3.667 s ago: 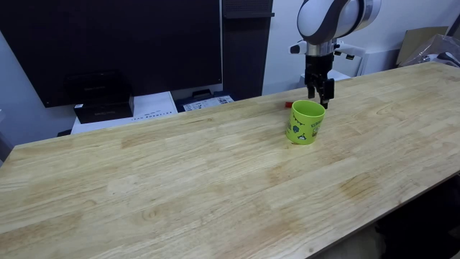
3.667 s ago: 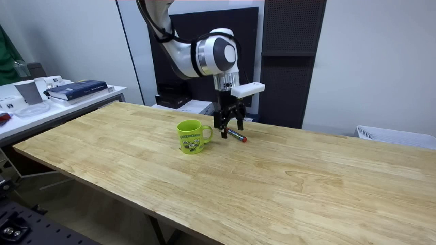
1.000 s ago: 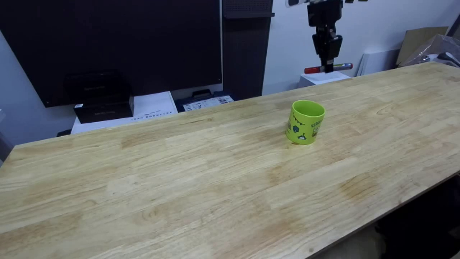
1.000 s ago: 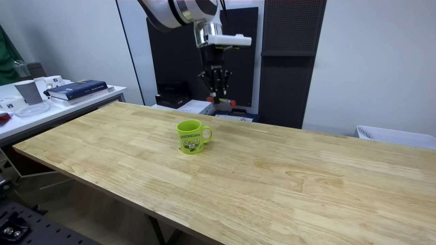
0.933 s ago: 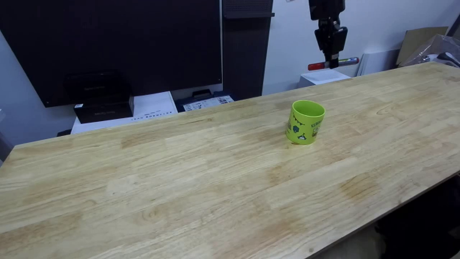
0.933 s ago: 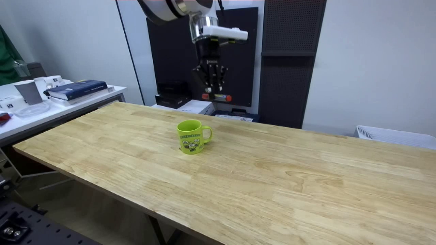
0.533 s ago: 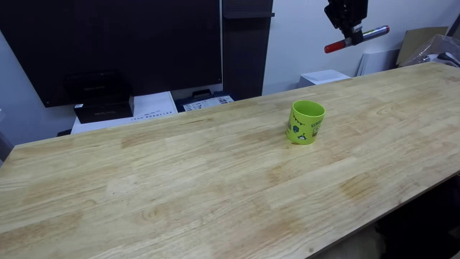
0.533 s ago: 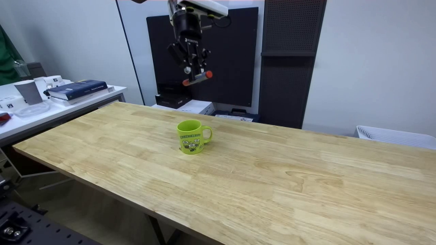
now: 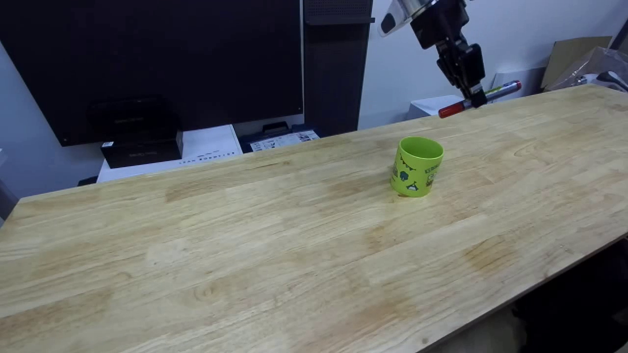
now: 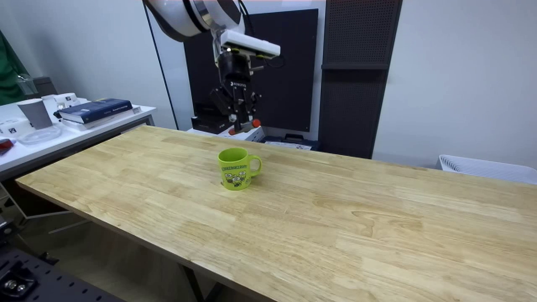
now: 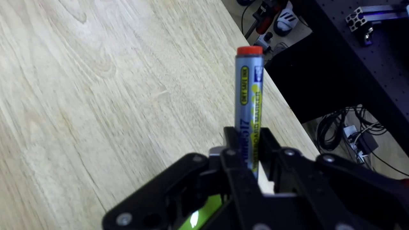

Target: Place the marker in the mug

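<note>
Wrist view: pincer (image 11: 247, 135) grips marker (image 11: 249, 86), mug (image 11: 208, 209) mostly hidden behind.

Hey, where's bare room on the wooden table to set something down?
In an exterior view, the table is bare from the mug to the left end. In an exterior view, bare wood also runs from the mug's handle to the frame's right edge. Crowded: near the mug, where the gripper holds up the marker, and the side table with book and cup.

In an exterior view, the silver marker (image 9: 501, 91), red at both ends, is held aslant, apart from the upright lime-green printed mug (image 9: 417, 169), between its one and two o'clock.
</note>
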{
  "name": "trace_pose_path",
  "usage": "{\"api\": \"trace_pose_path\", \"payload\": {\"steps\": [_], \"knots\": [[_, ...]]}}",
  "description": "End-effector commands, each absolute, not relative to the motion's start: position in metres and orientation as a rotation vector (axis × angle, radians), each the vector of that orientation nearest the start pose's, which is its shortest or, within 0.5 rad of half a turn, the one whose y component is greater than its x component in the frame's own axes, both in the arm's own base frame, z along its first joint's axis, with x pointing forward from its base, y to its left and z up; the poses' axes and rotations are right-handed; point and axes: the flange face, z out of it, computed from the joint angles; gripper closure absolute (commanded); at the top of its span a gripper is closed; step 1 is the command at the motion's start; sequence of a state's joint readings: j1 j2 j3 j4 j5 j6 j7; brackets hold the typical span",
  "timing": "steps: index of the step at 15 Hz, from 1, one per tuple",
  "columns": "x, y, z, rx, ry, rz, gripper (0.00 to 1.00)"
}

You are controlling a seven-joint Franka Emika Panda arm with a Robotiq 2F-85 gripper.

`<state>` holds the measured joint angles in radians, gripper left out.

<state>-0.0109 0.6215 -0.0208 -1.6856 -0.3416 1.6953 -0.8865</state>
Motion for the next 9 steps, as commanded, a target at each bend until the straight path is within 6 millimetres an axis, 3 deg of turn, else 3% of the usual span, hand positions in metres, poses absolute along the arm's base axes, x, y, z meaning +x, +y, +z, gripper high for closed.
{"api": "trace_pose_path", "payload": {"steps": [1,9], "knots": [[0.613,-0.046,0.193,-2.64,-1.378,1.156,0.95],[0.632,-0.032,0.164,-2.609,-1.462,1.228,0.95]]}}
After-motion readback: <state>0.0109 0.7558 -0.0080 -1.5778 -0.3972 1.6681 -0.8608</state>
